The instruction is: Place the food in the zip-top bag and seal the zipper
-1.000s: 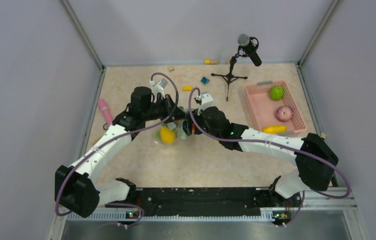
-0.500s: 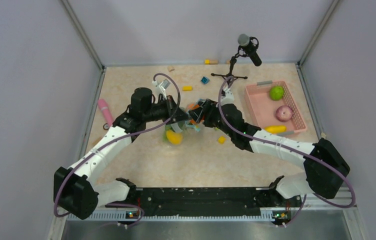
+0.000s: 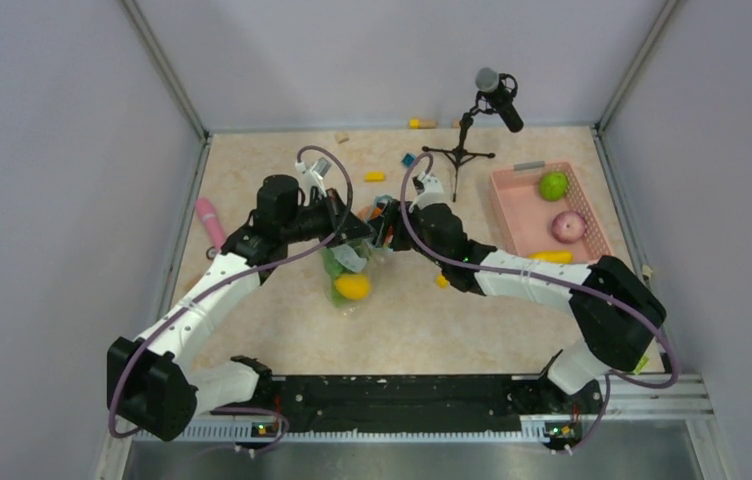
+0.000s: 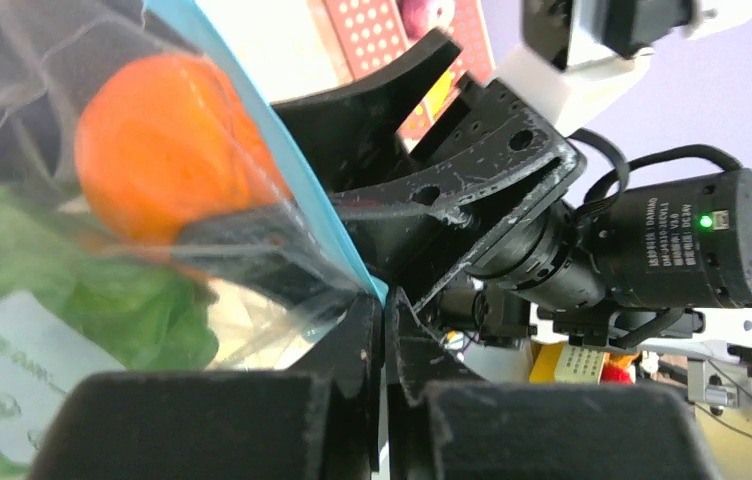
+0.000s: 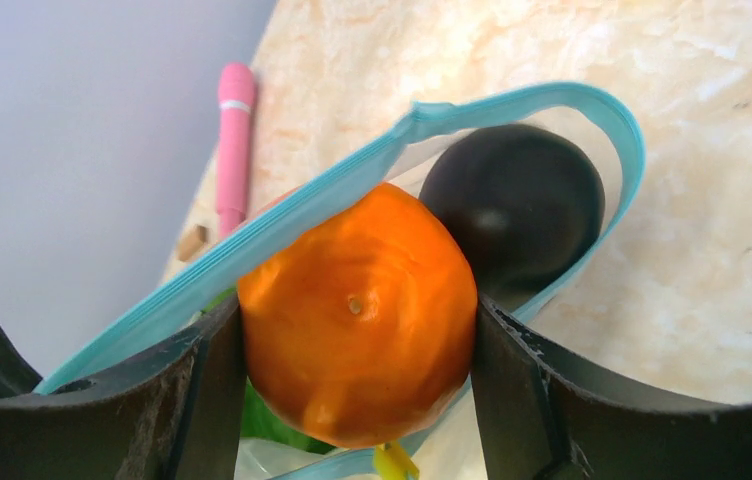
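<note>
The clear zip-top bag (image 3: 346,268) hangs from my left gripper (image 3: 356,236), which is shut on its teal zipper (image 4: 302,215) edge. A yellow lemon (image 3: 352,287) and a green piece (image 4: 82,290) lie in the bag. My right gripper (image 5: 357,335) is shut on the orange (image 5: 357,310) and holds it in the bag's open mouth, inside the teal strip (image 5: 352,180). The dark eggplant (image 5: 512,205) sits in the mouth beside the orange. The lime (image 3: 553,185), the magenta piece (image 3: 569,227) and the banana-like piece (image 3: 549,258) lie in the pink basket.
The pink basket (image 3: 512,215) stands at the right. A microphone stand (image 3: 460,152) is behind the grippers. A pink cylinder (image 3: 210,220) lies at the left. Small yellow blocks (image 3: 442,281) (image 3: 375,177) and a blue block (image 3: 409,160) lie on the table.
My right gripper has turned and moved a little at the bag mouth with the orange. The bag and lemon have shifted lower and rightward. A small yellow block now lies right of the bag.
</note>
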Robot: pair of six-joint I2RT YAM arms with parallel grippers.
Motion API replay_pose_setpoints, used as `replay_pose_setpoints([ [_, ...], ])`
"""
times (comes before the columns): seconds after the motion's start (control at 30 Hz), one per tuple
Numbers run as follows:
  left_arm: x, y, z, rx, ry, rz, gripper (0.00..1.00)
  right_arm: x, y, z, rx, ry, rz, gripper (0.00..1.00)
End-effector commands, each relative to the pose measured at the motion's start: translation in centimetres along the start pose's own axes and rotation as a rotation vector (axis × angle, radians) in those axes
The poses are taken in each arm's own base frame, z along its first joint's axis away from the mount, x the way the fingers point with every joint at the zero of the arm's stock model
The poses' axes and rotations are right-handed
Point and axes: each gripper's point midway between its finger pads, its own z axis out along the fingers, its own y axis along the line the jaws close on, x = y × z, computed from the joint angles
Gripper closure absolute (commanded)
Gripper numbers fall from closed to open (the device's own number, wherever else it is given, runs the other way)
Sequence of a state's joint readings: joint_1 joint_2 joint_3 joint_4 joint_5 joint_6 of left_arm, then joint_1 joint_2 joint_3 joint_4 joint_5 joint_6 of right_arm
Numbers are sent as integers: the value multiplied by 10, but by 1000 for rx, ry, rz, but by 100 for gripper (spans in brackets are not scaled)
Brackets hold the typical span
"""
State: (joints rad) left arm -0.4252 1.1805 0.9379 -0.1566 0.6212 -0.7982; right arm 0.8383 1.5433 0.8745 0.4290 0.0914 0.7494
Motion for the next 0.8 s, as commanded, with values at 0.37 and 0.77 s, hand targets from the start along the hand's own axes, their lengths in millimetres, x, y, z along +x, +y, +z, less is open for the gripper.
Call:
replay_pose_setpoints([
  [0.37, -40, -50, -14, 103, -206, 78, 100, 36, 27, -29, -94, 195, -451, 20],
  [0.77, -31, -57, -19, 141, -183, 66, 100, -35, 61, -59, -83, -15, -305, 1],
])
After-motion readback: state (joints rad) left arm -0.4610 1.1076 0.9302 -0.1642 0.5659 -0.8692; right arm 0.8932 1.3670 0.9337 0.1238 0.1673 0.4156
